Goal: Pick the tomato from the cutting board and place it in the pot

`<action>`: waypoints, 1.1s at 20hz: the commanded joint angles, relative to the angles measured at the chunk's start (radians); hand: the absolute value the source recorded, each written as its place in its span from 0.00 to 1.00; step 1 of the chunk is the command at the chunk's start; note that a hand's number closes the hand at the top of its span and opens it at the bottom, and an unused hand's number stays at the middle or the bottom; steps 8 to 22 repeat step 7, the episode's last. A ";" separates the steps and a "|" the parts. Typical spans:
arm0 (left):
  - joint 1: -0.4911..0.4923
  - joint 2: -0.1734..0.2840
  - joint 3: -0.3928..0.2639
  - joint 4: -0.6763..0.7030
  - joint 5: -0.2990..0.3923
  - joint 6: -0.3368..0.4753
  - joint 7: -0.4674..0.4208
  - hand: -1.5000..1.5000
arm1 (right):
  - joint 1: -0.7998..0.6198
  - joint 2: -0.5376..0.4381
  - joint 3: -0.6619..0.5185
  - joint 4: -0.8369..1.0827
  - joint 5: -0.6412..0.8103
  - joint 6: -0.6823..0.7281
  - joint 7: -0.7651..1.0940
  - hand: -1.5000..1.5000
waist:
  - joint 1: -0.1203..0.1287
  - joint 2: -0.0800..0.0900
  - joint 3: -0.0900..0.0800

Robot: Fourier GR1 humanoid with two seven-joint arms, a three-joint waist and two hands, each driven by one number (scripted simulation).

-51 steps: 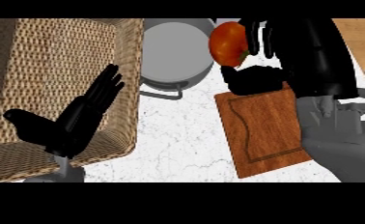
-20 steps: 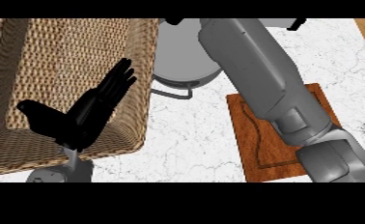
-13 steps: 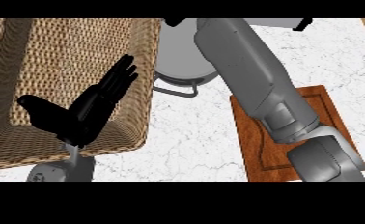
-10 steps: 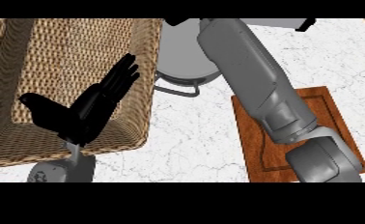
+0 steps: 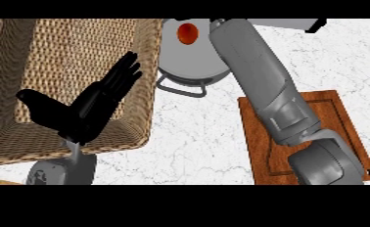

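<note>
Head view, looking steeply down: the tomato (image 5: 186,33) is seen lying inside the grey pot (image 5: 189,67), near the pot's far side, and the wooden cutting board (image 5: 334,123) at the right is left without it. The placing step is therefore judged to be done, or all but done; only the release and the withdrawal remain to be confirmed.

The right forearm (image 5: 264,86) is stretched from the lower right across the cutting board and over the pot's right rim, up to the view's top edge. The right hand itself is not shown, so whether it is released or clenched cannot be told, nor whether the tomato is touched by it.

The left hand (image 5: 86,106) is held open, fingers straight and pointing up, at rest over the wicker basket (image 5: 43,50) at the left; nothing is grasped by it.

The pot's wire handle (image 5: 179,88) is seen at its near side, between the basket and the cutting board, on the white marble counter (image 5: 202,138).

For the next move, a lift of the right arm clear of the pot's rim would be called for, then a drawing back over the board, so that the pot is not nudged.
</note>
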 commanded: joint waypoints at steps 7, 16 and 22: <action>0.119 0.001 -0.025 0.091 -0.034 -0.021 -0.025 0.50 | 0.008 -0.010 -0.074 0.100 -0.026 -0.151 -0.164 0.00 | -0.041 -0.004 -0.009; 0.119 0.001 -0.025 0.091 -0.034 -0.021 -0.025 0.50 | 0.008 -0.010 -0.074 0.100 -0.026 -0.151 -0.164 0.00 | -0.041 -0.004 -0.009; 0.119 0.001 -0.025 0.091 -0.034 -0.021 -0.025 0.50 | 0.008 -0.010 -0.074 0.100 -0.026 -0.151 -0.164 0.00 | -0.041 -0.004 -0.009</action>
